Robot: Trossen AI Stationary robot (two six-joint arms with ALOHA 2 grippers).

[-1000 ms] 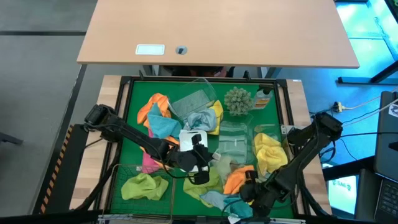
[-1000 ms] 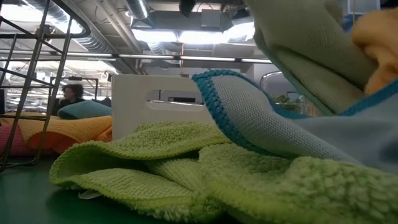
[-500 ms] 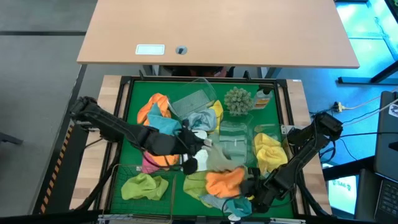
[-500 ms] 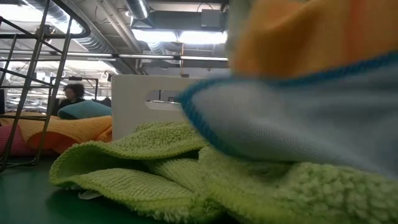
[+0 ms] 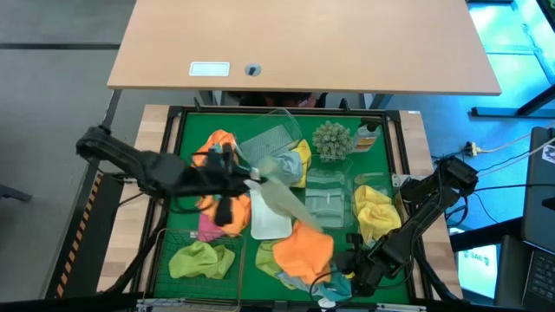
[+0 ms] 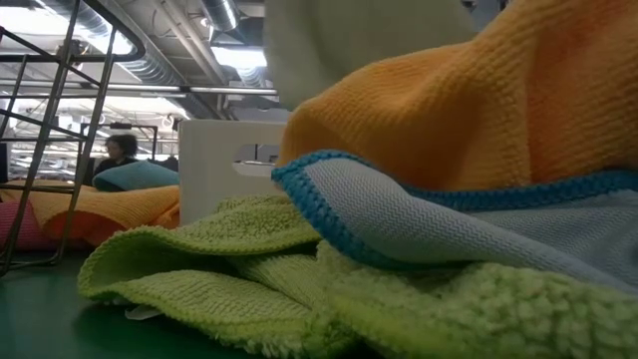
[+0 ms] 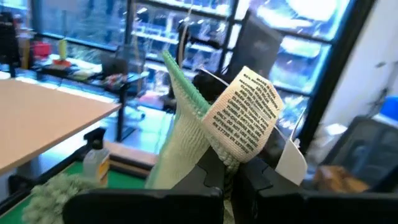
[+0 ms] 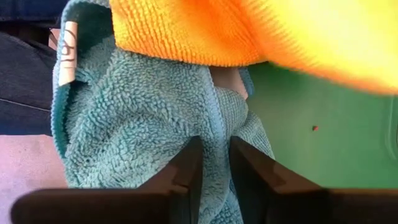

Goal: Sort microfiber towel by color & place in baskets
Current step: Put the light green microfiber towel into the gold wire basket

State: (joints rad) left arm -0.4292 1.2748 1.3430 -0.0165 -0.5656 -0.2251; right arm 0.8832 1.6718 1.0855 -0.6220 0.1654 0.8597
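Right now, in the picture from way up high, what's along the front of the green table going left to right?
Lime green towel → orange towel → right gripper, down on a teal towel.

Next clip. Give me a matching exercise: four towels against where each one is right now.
1. pale green ribbed towel
2. teal fuzzy towel
3. lime green fuzzy towel
4. yellow fuzzy towel

A. in the clear plastic tub
B. in the dark wire-mesh basket
C. clamped in the left gripper
D. under the right gripper

Pairs: 1-C, 2-D, 3-B, 4-A.
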